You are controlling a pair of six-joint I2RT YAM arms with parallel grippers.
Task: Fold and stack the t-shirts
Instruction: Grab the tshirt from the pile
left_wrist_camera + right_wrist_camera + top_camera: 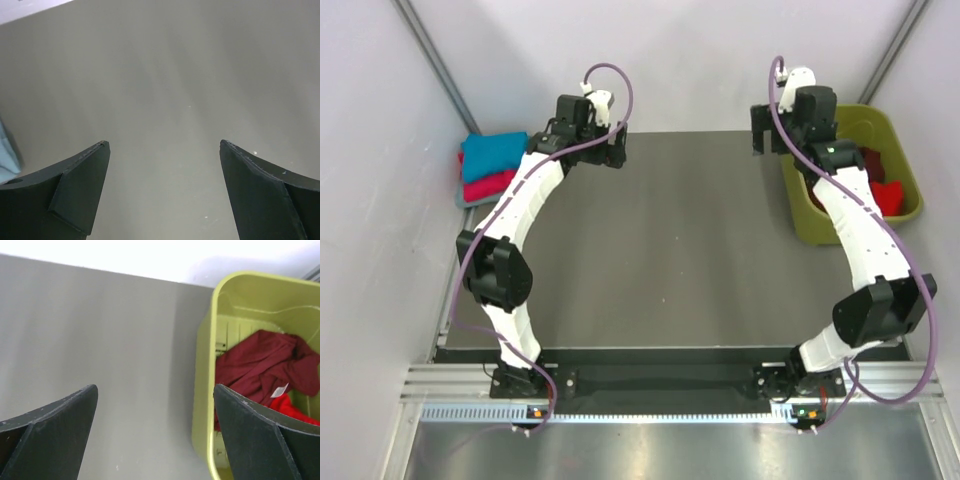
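Observation:
A folded stack lies at the far left: a teal t-shirt (494, 152) on top of a pink-red t-shirt (488, 185), with a pale grey-blue edge (462, 200) under them; that pale cloth shows in the left wrist view (7, 155). A dark maroon t-shirt (260, 365) and a bright red t-shirt (292, 410) lie crumpled in the basket; both show from above (885, 190). My left gripper (616, 150) is open and empty above the table (164, 145). My right gripper (767, 138) is open and empty beside the basket's left wall (155, 387).
The olive-green plastic basket (800, 215) stands at the far right of the dark table (660, 250); its rim (202, 390) is close to my right finger. Pale walls close in the back and both sides.

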